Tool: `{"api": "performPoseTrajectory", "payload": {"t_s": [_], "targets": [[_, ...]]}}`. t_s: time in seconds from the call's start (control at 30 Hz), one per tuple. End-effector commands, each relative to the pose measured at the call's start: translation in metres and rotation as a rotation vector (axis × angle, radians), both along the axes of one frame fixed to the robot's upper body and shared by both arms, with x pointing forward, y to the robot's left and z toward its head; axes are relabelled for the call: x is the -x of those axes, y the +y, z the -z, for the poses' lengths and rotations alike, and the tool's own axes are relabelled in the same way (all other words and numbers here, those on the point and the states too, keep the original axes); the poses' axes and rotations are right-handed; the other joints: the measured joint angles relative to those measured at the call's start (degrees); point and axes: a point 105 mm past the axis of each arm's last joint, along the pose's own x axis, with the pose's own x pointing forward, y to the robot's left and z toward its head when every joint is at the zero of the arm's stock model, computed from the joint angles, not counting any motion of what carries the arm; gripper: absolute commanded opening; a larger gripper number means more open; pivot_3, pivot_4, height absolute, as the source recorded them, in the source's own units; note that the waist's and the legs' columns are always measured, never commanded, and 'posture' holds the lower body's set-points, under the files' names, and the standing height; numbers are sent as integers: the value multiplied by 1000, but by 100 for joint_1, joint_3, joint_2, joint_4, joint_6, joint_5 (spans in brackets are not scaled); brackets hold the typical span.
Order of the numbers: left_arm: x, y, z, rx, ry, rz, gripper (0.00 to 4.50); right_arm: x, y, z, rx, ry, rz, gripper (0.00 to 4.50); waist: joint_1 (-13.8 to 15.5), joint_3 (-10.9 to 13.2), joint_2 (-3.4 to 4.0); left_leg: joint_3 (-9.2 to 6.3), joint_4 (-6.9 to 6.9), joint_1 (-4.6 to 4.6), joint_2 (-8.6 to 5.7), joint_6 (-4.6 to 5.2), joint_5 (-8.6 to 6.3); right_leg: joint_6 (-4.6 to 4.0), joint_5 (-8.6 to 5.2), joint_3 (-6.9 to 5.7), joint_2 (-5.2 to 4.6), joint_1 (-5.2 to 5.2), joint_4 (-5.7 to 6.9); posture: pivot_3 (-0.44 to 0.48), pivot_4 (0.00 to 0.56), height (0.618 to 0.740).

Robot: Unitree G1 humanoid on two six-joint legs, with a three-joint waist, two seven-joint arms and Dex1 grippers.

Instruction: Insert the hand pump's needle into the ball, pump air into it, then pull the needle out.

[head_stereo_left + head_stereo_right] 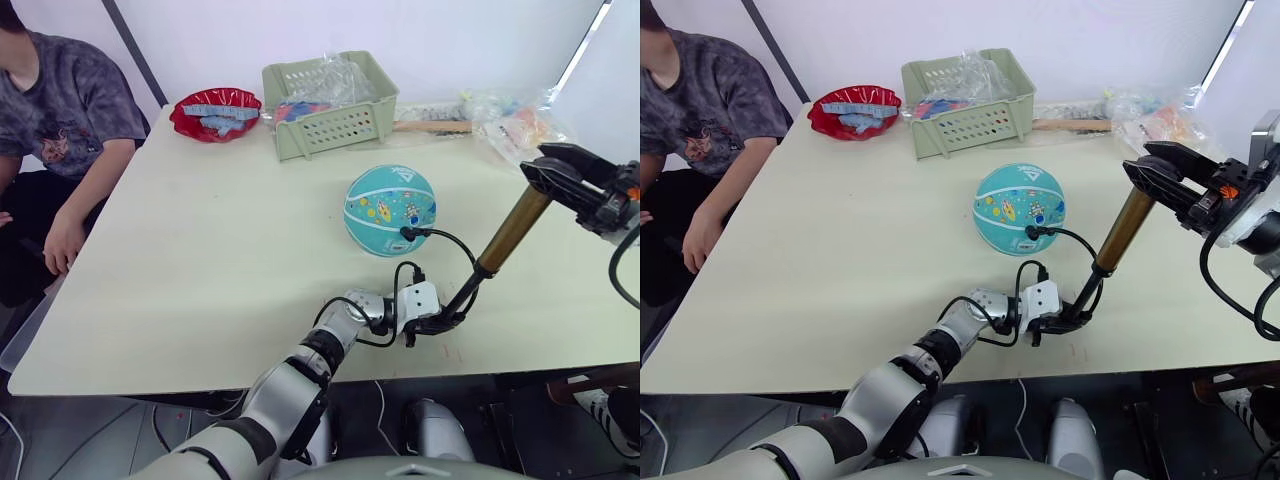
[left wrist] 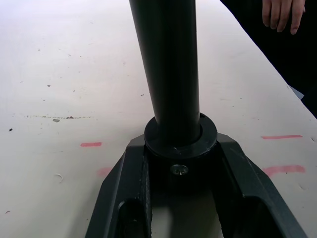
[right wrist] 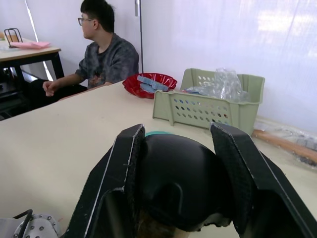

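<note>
Gold-brass hand pump stands tilted; left fingers clamp its base, right fingers its handle.

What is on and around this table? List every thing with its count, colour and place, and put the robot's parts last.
ball: one, teal with white seams, mid-table.
hand pump: one, gold-brass with black ends, tilted, base near the table's front edge, hose curving to the ball.
basket: one, pale green, far side, holding plastic bags.
bowl: one, red, left of the basket, with blue pieces inside.
bags: clear plastic, far right.
table: one, cream.
person: one, grey shirt, seated at the left.
left hand: shut on the pump's base.
right hand: shut on the pump's black top.
</note>
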Motion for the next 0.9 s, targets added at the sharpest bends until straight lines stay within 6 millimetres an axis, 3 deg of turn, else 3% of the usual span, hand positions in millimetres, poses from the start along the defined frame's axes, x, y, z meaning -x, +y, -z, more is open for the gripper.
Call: {"api": "performPoseTrajectory", "payload": {"t_s": [0.03,0.17,0.3,0.53,0.9], "targets": [[18,16,36,-133,82,28,1128,15,-2,-25,-32,-108,-4,1598,0,1,1,0,0,0,0,0,0,0,0,0,0,0,0,0,150,740],[18,16,36,-134,82,29,1128,17,2,-6,-14,-50,-11,1598,1,0,2,-1,-1,1,0,0,0,1,0,-1,1,2,-1,0,150,740],[18,17,37,-138,81,26,1128,18,12,40,-69,75,-16,1598,-3,-18,-22,-8,-1,5,5,0,0,1,-1,-6,9,8,0,0,150,740],[19,17,37,-140,80,28,1128,22,31,87,-30,170,-46,1598,-22,-69,-63,-10,-2,18,18,0,-1,-15,-12,-3,23,8,1,0,150,740],[18,18,37,-139,79,22,1128,28,44,158,97,287,1,1598,-19,-82,-63,-10,-2,18,20,0,-1,-22,-15,-1,24,8,1,0,150,740]]}}
